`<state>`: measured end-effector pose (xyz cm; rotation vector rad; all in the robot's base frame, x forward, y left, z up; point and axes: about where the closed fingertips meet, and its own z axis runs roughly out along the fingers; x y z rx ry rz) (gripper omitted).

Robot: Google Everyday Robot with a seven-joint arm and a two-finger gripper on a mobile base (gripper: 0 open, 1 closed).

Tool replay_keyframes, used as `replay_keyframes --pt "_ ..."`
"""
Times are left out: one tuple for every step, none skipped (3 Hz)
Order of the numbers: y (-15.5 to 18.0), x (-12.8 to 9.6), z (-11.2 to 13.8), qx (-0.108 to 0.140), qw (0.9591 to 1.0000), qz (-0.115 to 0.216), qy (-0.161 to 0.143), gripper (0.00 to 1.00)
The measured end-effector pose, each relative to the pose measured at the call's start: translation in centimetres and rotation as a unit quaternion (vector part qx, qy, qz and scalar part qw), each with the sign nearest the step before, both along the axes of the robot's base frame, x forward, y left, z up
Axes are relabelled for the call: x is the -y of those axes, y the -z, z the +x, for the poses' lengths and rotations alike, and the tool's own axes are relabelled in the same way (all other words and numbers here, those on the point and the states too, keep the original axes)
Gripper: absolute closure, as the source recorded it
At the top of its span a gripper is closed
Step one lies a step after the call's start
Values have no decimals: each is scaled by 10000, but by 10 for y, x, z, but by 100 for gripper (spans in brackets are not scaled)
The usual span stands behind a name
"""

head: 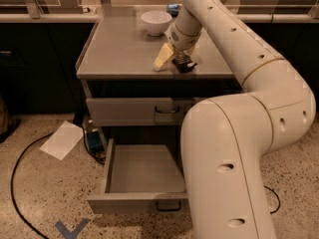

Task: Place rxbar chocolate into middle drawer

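The rxbar chocolate [184, 63], a small dark bar, lies on the grey cabinet top [119, 49] near its front edge, right of the middle. My gripper [173, 59] is down on the cabinet top right at the bar, touching or almost touching its left end. The middle drawer [142, 171] is pulled out wide open below and holds nothing that I can see. Its front with the dark loop handle [167, 206] faces me. My big white arm covers the drawer's right part.
A white bowl [156, 21] stands at the back of the top, with a blue-and-white packet [173, 7] behind it. The upper drawer [132, 111] is closed. On the floor to the left lie a white sheet [62, 139], a blue object [93, 139] and a black cable [17, 183].
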<state>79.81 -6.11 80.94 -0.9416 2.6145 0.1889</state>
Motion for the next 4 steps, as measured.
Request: replay_keyframes --pt "0 0 0 0 10000 0 0 65" --pt "0 0 0 0 10000 0 0 89" --pt "0 0 0 0 10000 0 0 100" --pt "0 0 0 0 10000 0 0 100"
